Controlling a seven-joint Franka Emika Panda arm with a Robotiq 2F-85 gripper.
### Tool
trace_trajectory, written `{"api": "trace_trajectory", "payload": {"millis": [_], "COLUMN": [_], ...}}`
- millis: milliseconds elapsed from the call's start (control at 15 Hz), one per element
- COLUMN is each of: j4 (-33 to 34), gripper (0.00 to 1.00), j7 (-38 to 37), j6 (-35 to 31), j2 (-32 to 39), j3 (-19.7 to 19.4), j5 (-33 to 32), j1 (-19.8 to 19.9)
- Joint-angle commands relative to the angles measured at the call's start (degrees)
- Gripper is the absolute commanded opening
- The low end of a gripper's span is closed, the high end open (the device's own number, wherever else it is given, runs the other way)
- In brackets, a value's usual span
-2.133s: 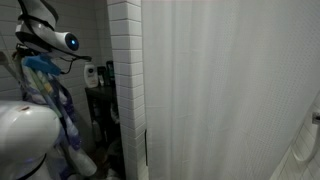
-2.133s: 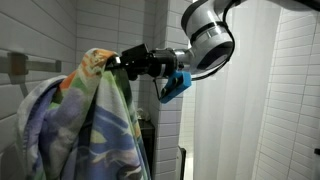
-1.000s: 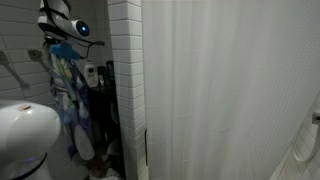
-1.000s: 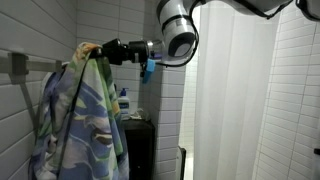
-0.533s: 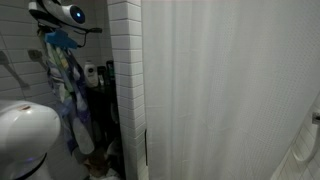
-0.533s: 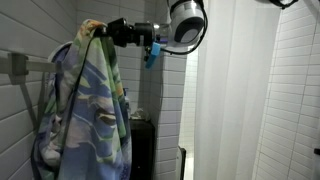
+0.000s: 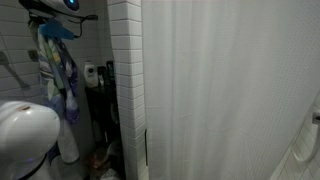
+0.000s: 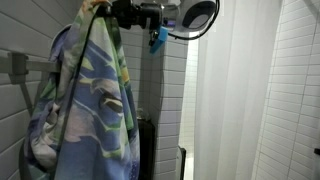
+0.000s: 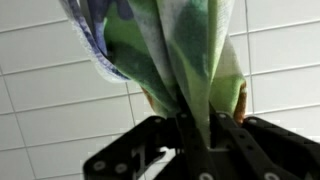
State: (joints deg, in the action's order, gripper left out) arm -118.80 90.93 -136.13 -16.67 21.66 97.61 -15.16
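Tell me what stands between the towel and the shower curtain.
Between towel and curtain: a dark shelf with a bottle, then the tiled wall end, in an exterior view.

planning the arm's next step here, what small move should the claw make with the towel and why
Probably a small move toward the wall rail, grip shut: the claw pinches the towel by its bunched top, the cloth hangs free below, and the rail sits lower beside it.
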Motion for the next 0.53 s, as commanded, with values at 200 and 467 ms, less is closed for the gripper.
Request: {"api": "trace_trajectory", "payload": {"millis": [200,467], "j4": [-10.88,-15.6], "gripper": [0.04,0.04], "j7": [-6.75,-7.98], "j6": [5.12,6.67], "j2": [-6.95,-9.41], "j3": [-2.54,-2.98], "j5": [-5.49,-7.65], "j1": [0.05,0.25]}}
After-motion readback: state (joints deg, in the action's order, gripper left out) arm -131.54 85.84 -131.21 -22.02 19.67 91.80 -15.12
